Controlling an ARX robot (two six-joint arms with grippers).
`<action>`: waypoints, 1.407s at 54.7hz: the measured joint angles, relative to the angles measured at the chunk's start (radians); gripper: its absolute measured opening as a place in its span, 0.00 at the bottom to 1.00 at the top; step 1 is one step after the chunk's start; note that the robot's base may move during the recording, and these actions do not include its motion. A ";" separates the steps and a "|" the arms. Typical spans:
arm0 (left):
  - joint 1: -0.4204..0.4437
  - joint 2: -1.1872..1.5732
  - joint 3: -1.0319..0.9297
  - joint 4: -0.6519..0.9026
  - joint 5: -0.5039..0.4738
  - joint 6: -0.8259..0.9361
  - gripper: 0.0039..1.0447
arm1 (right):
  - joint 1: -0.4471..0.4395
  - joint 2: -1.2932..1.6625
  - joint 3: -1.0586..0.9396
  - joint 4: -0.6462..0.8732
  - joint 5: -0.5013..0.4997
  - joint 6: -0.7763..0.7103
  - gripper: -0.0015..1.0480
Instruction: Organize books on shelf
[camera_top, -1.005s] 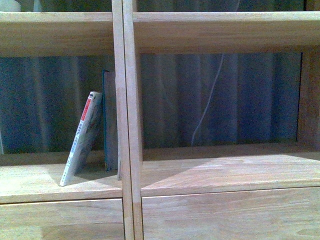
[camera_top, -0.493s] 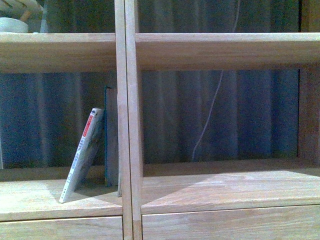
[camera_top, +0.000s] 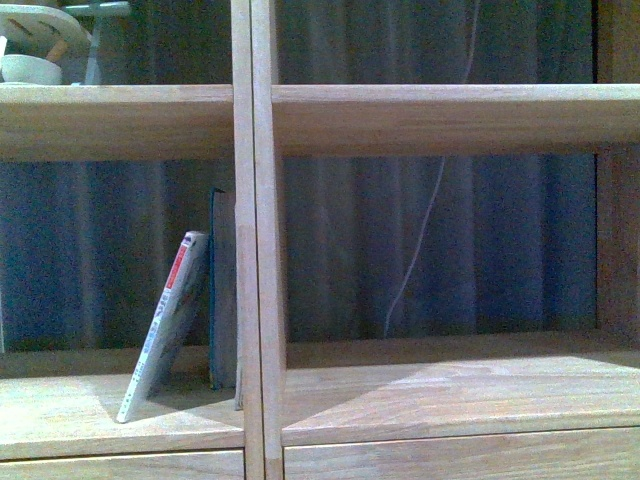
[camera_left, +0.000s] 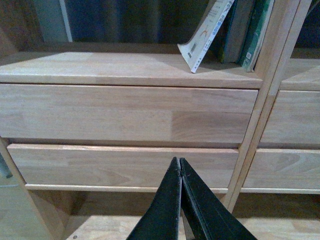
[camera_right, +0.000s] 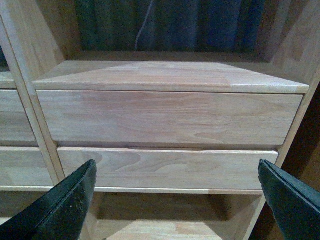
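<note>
paperback: you've got the thin pale paperback (camera_top: 163, 325) in the left compartment of the shelf (camera_top: 400, 118), leaning over, foot out on the board, red-topped spine tipped toward the dark teal book (camera_top: 222, 290).
teal book: upright, tucked just beside the double central upright (camera_top: 256, 240); in the left wrist view a greener volume (camera_left: 257, 30) shows next to it, edge-on, hard to read.
contact: the paperback's top looks to rest on the teal book, though the shadow hides the touch itself.
weight: the paperback reads as light and floppy, so expect it to bow if you pinch one corner; the teal book looks stiffer and heavier.
surface: a glossy cover would slip on smooth pads, so squeeze firmly across the thickness.
where to hold: take the paperback by the spine edge, about midway up, one jaw on each cover.
left gripper (camera_left: 180, 165): jaws pressed together, holding nothing, down in front of the drawer fronts (camera_left: 125, 112), well below the books.
right gripper (camera_right: 177, 192): jaws spread wide, nothing between them, facing the drawers under the right compartment.
risk: nudge the paperback's foot and it may slide flat.
</note>
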 joint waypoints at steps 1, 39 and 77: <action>0.000 -0.002 0.000 0.000 -0.001 0.000 0.02 | 0.000 0.000 0.000 0.000 0.000 0.000 0.93; 0.000 -0.002 0.000 0.000 0.000 0.000 0.75 | 0.000 0.000 0.000 0.000 0.000 0.000 0.93; 0.000 -0.002 0.000 0.000 0.000 0.003 0.93 | 0.000 0.000 0.000 0.000 0.000 0.000 0.93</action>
